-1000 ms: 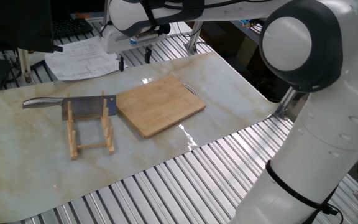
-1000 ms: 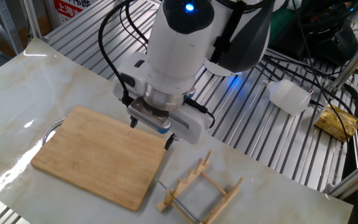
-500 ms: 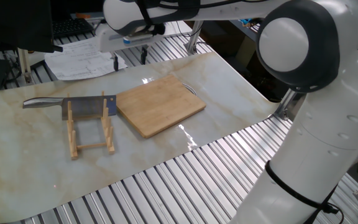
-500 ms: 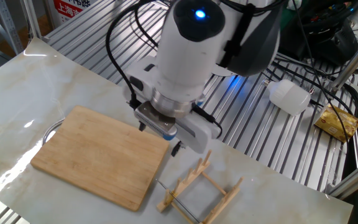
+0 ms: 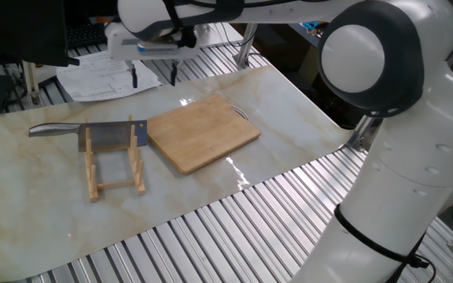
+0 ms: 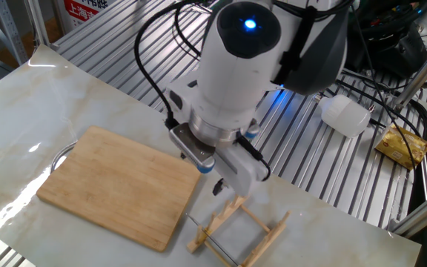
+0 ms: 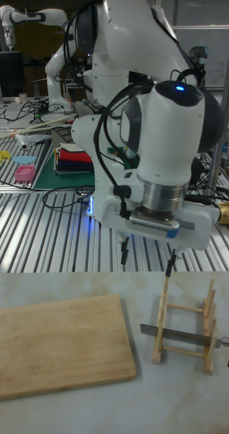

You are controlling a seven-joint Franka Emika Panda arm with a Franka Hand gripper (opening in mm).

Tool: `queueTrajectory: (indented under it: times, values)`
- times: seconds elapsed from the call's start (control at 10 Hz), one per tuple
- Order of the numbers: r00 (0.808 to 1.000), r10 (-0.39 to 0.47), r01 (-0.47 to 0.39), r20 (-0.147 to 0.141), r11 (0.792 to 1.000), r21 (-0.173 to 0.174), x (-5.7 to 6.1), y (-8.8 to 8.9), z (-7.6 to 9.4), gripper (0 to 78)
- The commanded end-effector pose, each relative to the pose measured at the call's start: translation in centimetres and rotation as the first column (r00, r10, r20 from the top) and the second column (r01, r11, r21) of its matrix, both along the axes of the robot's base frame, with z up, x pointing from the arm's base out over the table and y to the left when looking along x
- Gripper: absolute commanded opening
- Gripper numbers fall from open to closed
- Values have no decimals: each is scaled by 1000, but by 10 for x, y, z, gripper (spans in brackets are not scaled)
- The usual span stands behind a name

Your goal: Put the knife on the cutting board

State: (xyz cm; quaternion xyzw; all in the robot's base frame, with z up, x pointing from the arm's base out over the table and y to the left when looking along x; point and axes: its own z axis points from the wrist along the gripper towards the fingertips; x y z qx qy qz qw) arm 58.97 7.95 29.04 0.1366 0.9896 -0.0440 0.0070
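The knife (image 5: 108,135), a grey cleaver with a silver handle, rests on edge across the pegs of a wooden rack (image 5: 116,163), its handle pointing left. The cutting board (image 5: 203,134) lies flat just right of the rack, and its metal loop is at the far edge. My gripper (image 5: 152,76) hangs open and empty in the air behind the rack and the board's left end. In the tall fixed view the gripper (image 7: 147,261) is above and just left of the rack (image 7: 185,329), with the knife (image 7: 179,333) below it and the cutting board (image 7: 57,344) to the left.
Papers (image 5: 101,75) and a keyboard lie at the back beyond the marble mat. A white bottle (image 6: 345,115) and a yellow packet (image 6: 402,146) sit on the metal slats to the side. The arm's large body (image 5: 415,157) stands at the right.
The gripper has travelled from over the board's end toward the rack and knife, staying open and empty. Knife, rack and board have not moved.
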Motion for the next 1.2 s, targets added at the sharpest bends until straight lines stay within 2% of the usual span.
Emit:
queueTrajectory:
  times: [0.1, 0.3, 0.5, 0.6, 0.7, 0.9, 1.2]
  values:
    - [906, -424, 423, -1, 903, 79, -3, 46, 4, 775]
    - [871, -491, 489, -9, 867, 97, -4, 51, 4, 775]
    - [838, -545, 543, -9, 834, 98, -3, 60, 3, 775]
    - [838, -545, 543, -9, 834, 98, -3, 60, 3, 775]
    - [823, -568, 566, -8, 818, 103, -3, 65, -1, 775]
    - [808, -589, 586, -7, 803, 107, -2, 66, -3, 775]
    - [797, -603, 600, -11, 791, 115, -3, 66, -3, 775]
